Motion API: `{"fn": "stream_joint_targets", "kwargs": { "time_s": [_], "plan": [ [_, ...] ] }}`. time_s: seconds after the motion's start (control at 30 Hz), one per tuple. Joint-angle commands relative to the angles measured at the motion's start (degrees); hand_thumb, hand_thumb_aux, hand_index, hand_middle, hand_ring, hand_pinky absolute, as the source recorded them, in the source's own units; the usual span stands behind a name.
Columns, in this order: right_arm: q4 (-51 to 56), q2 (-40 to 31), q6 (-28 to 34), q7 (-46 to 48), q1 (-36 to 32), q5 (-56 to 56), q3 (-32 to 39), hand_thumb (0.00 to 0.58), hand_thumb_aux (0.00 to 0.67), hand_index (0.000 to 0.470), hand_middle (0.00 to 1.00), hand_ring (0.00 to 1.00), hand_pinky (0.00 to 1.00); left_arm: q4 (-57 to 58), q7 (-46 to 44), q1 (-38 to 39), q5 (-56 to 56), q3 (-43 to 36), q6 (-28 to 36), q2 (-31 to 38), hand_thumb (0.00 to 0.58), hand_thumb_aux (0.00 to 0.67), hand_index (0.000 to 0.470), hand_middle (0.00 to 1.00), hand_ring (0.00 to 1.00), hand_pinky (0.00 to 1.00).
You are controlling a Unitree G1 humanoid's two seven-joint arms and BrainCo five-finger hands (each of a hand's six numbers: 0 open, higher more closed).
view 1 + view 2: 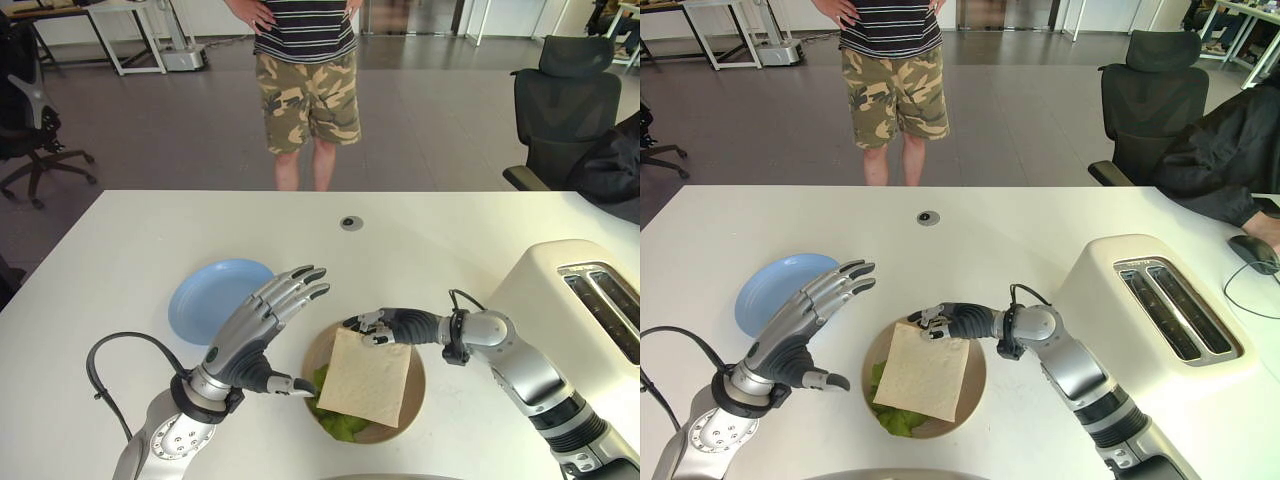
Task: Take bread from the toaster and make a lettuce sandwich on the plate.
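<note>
Seemingly the sandwich is at its closing step: the bread slice (365,380) lies nearly square across the plate (416,378), covering most of it, with lettuce (338,426) showing from under its near and left edges; whether a lower slice sits beneath the leaves cannot be told. The right hand (385,325) reaches over the plate's far rim with its fingers pinched on the far corner of the bread slice; that corner sits at the rim, not over the middle. The left hand (255,335) hangs just left of the plate, fingers spread wide and holding nothing, its thumb tip near the left rim and the lettuce. The toaster (570,300) stands well to the right of the plate; a blue plate (205,295) lies beyond the plate's left side on the table (130,240). The risks, as I judge them, are these: if the pinch opens while the corner is raised, the slice may settle askew or slide toward the near rim, since it rests on loose leaves; if the hand draws away before the fingers fully part, it could drag the slice over the far rim and pull lettuce along with it; and the left thumb, so close, could nudge leaves out over the rim should that arm shift.
</note>
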Motion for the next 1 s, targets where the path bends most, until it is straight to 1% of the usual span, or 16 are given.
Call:
{"fn": "stream_joint_targets", "kwargs": {
  "time_s": [0.03, 0.23, 0.27, 0.3, 0.4, 0.6, 0.63, 0.7, 0.8, 0.83, 0.87, 0.9, 0.93, 0.97, 1.0],
  "plan": [
    [2.3, 0.7, -1.5, 0.3, 0.3, -2.0, -0.1, 0.580, 0.670, 0.470, 0.00, 0.00, 0.00, -1.6, -3.6, 2.7, 1.8, -1.3, -1.9, 3.9, 0.000, 0.000, 0.000, 0.00, 0.00, 0.00],
    [4.0, 1.3, -2.0, 0.7, 0.1, -2.9, -0.5, 0.580, 0.670, 0.470, 0.00, 0.00, 0.00, -0.7, -5.6, 4.1, 7.9, -3.3, -5.3, 7.3, 0.000, 0.000, 0.000, 0.00, 0.00, 0.00],
    [4.3, 1.4, -2.1, 0.9, 0.0, -3.0, -0.6, 0.580, 0.670, 0.470, 0.00, 0.00, 0.00, -0.8, -6.0, 3.8, 8.6, -4.3, -5.6, 7.3, 0.027, 0.016, 0.011, 0.00, 0.00, 0.00],
    [4.5, 1.5, -2.1, 1.1, -0.1, -3.1, -0.7, 0.580, 0.670, 0.470, 0.00, 0.00, 0.00, -0.7, -6.2, 3.4, 9.8, -5.5, -5.9, 7.1, 0.040, 0.024, 0.017, 0.00, 0.00, 0.00],
    [5.1, 1.7, -2.1, 1.5, -0.2, -3.3, -1.0, 0.580, 0.670, 0.470, 0.00, 0.00, 0.00, 0.8, -6.2, 1.8, 14.2, -8.8, -6.3, 6.8, 0.049, 0.029, 0.020, 0.00, 0.00, 0.00],
    [7.1, 2.3, -2.3, 2.6, -1.1, -3.7, -1.2, 0.580, 0.670, 0.470, 0.00, 0.00, 0.00, 3.8, -4.7, 0.6, 21.5, -10.9, -5.3, 8.3, 0.049, 0.029, 0.020, 0.00, 0.00, 0.00],
    [7.2, 2.4, -2.3, 2.7, -1.2, -3.7, -1.2, 0.580, 0.670, 0.470, 0.00, 0.00, 0.00, 4.2, -4.5, 0.6, 22.7, -11.1, -5.1, 8.7, 0.058, 0.034, 0.024, 0.00, 0.00, 0.00],
    [7.6, 2.6, -2.5, 2.8, -1.3, -3.8, -1.3, 0.580, 0.670, 0.470, 0.00, 0.00, 0.00, 5.3, -3.9, 0.3, 25.2, -11.7, -4.4, 9.3, 0.049, 0.029, 0.020, 0.00, 0.00, 0.00],
    [7.0, 2.8, -2.6, 2.9, -1.0, -4.1, -1.2, 0.580, 0.670, 0.470, 0.00, 0.00, 0.00, 7.9, -3.3, 0.2, 26.4, -13.3, -3.6, 9.7, 0.053, 0.032, 0.022, 0.00, 0.00, 0.00],
    [6.9, 2.9, -2.8, 2.7, -1.0, -4.3, -1.3, 0.580, 0.670, 0.470, 0.00, 0.00, 0.00, 8.6, -3.2, 0.4, 26.4, -13.8, -3.3, 9.9, 0.045, 0.026, 0.018, 0.00, 0.00, 0.00],
    [6.9, 3.1, -3.2, 2.4, -1.1, -4.6, -1.5, 0.577, 0.625, 0.439, 0.00, 0.00, 0.00, 9.0, -3.2, 0.6, 26.5, -14.4, -2.9, 10.1, 0.049, 0.029, 0.020, 0.00, 0.00, 0.00],
    [7.1, 3.4, -4.5, 1.1, -1.5, -5.1, -2.3, 0.382, 0.279, 0.195, 0.00, 0.00, 0.00, 9.4, -3.1, 0.7, 26.6, -14.9, -2.5, 10.3, 0.062, 0.037, 0.026, 0.00, 0.00, 0.00],
    [7.4, 4.1, -6.0, -0.5, -1.9, -5.5, -3.4, 0.000, 0.000, 0.000, 0.00, 0.00, 0.00, 9.8, -3.0, 0.6, 26.5, -15.3, -2.2, 10.4, 0.066, 0.039, 0.028, 0.00, 0.00, 0.00],
    [7.2, 5.3, -8.1, -2.3, -2.4, -5.0, -5.2, 0.000, 0.000, 0.000, 0.00, 0.00, 0.00, 10.4, -2.6, 0.3, 26.6, -15.6, -1.9, 10.6, 0.071, 0.042, 0.029, 0.00, 0.00, 0.00],
    [6.0, 6.6, -9.2, -3.4, -2.6, -3.0, -7.7, 0.000, 0.000, 0.000, 0.00, 0.00, 0.00, 11.1, -1.9, 0.0, 26.4, -15.9, -1.5, 10.6, 0.053, 0.032, 0.022, 0.00, 0.00, 0.00]
  ]
}}
